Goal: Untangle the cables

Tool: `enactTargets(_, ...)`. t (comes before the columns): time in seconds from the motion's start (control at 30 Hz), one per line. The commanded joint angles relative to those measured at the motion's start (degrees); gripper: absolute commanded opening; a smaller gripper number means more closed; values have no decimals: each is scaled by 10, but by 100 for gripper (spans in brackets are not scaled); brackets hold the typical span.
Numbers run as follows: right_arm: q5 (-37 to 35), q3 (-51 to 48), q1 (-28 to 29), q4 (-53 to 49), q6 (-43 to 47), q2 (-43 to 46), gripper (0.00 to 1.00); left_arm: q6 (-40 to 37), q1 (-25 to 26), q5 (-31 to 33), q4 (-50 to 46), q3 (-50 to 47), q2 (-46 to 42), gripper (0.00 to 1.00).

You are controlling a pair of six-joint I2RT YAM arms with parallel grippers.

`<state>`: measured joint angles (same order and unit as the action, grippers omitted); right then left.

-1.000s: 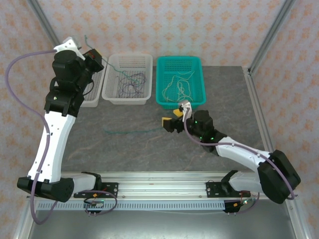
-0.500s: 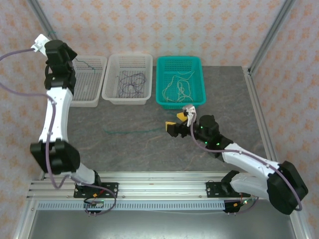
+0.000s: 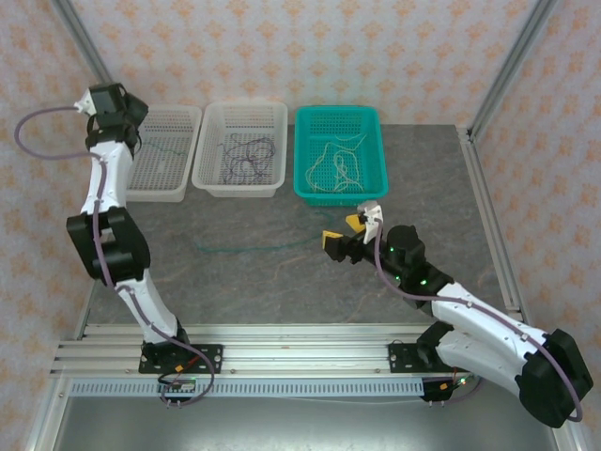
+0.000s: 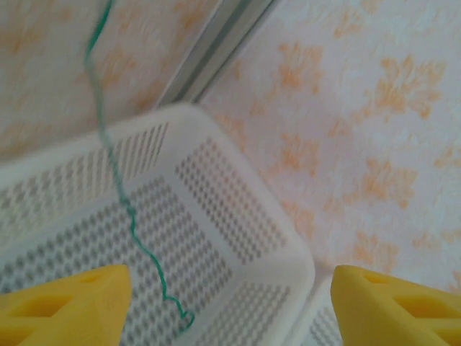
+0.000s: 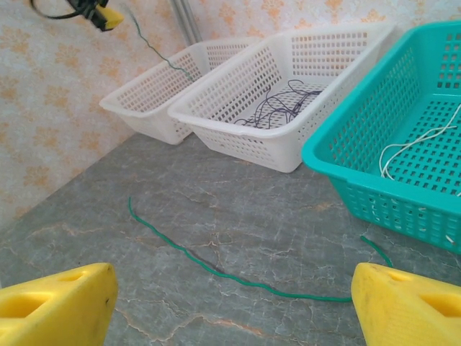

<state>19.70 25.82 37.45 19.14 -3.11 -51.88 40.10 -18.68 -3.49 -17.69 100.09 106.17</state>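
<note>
Left gripper [image 4: 230, 277] is raised at the far left corner, above the left white basket [image 3: 178, 111], with its two yellow fingertips [image 4: 68, 303] spread wide apart. A thin green strand [image 4: 128, 210] runs down between them into that basket, curling at its lower end over the perforated floor. From the right wrist camera the strand appears to hang from the gripper, but the pictures do not show whether it touches a finger; nothing is pinched between the jaws.

Right gripper [image 3: 343, 232] is held well above the table [image 3: 235, 282], just in front of the teal basket [image 3: 340, 194], and points left. Its yellow fingertips [image 5: 54, 303] are also wide apart and have hold of nothing. On the table ahead of it lies a second green cable [image 5: 223, 275], a long, gently wavy line stretching leftwards from near the gripper, its right end hooking back toward the teal basket's front wall.

Between the two other baskets stands the middle white basket [image 3: 239, 191], which holds a loose tangle of dark purple cables [image 3: 246, 155]. Cream-white cables [image 3: 338, 164] lie in loops on the floor of the teal basket. All three baskets stand side by side along the far edge of the table.
</note>
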Motion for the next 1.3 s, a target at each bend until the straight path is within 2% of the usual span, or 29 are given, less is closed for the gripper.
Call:
enactTargets(0.0, -14, -2, 4, -3, -6, 7, 85, 50, 11, -31, 29, -77, -127, 72)
enactTargets(0.13, -17, 1, 3, -5, -11, 3, 86, 71, 34, -23, -3, -174, -237, 69)
enactTargets(0.23, -22, 6, 3, -14, -27, -1, 86, 65, 84, -20, 4, -259, -321, 68)
enactTargets(0.3, -23, 13, 3, -29, -41, -7, 86, 60, 122, -10, -25, -299, -372, 68)
enactTargets(0.47, -15, 32, 4, -54, -81, -26, 84, 70, 202, 51, -98, -403, -473, 67)
enactTargets(0.6, 1, 57, 4, -79, -103, -47, 84, 98, 211, 86, -145, -480, -516, 67)
enactTargets(0.7, 9, 68, 3, -87, -114, -58, 84, 88, 211, 80, -130, -526, -499, 68)
enactTargets(0.83, 8, 73, 4, -95, -116, -60, 84, 78, 211, 55, -72, -563, -429, 68)
enactTargets(1.0, 5, 73, 4, -107, -115, -51, 84, 79, 211, 76, -17, -574, -336, 68)
enactTargets(1.13, -4, 65, 4, -108, -112, -40, 85, 66, 211, 93, -15, -557, -279, 67)
enactTargets(1.27, -7, 66, 4, -107, -107, -43, 85, 82, 211, 106, -28, -564, -251, 61)
